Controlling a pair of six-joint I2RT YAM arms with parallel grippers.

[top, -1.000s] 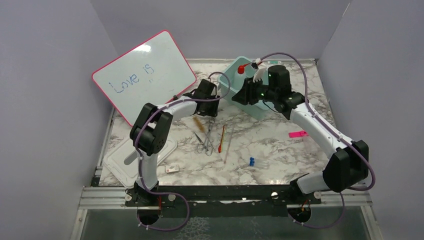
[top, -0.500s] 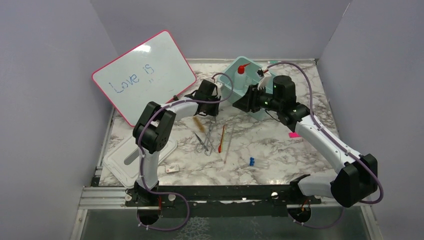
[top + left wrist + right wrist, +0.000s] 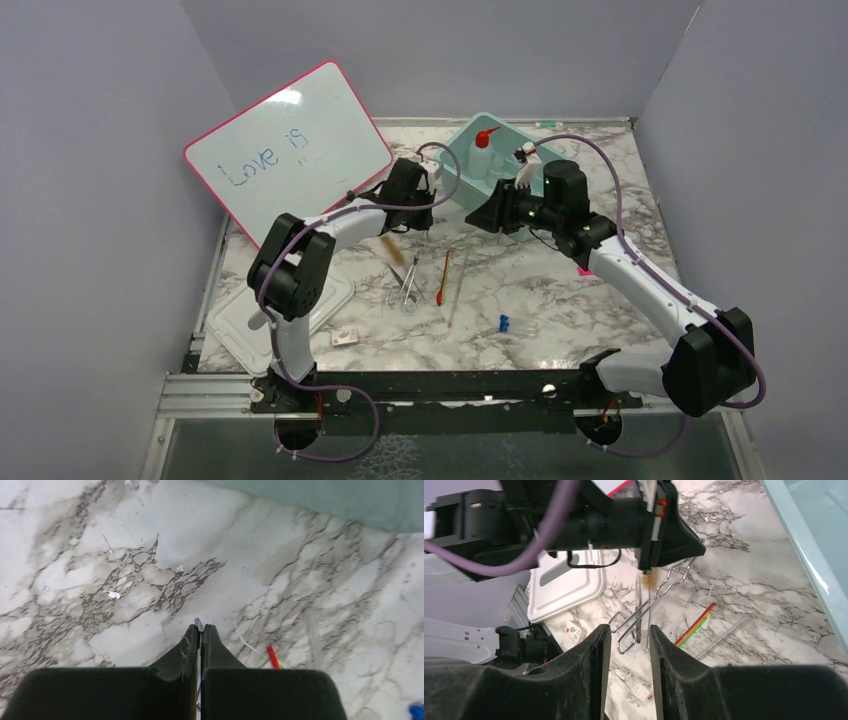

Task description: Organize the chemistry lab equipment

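**A:** What is laid out on the marble table [image 3: 560, 320]?

**B:** A pink-framed whiteboard [image 3: 290, 150] is propped at the far left. A teal bin [image 3: 507, 140] is set at the far middle, and the squeeze bottle [image 3: 482, 155] is stood upright inside it.

**A:** And the arms?

**B:** The right gripper [image 3: 629, 628] is held above the table just beside the bin, its fingers parted a little with nothing between them. The left gripper [image 3: 201, 627] is pressed nearly closed on a thin metal tip. This seems to belong to the forceps [image 3: 407, 285], though the grip is partly hidden.

**A:** The smaller tools?

**B:** The brush [image 3: 396, 247] is seen just beside the forceps. The red stick [image 3: 442, 278] and the clear rod [image 3: 457, 292] are laid to their right on the table.
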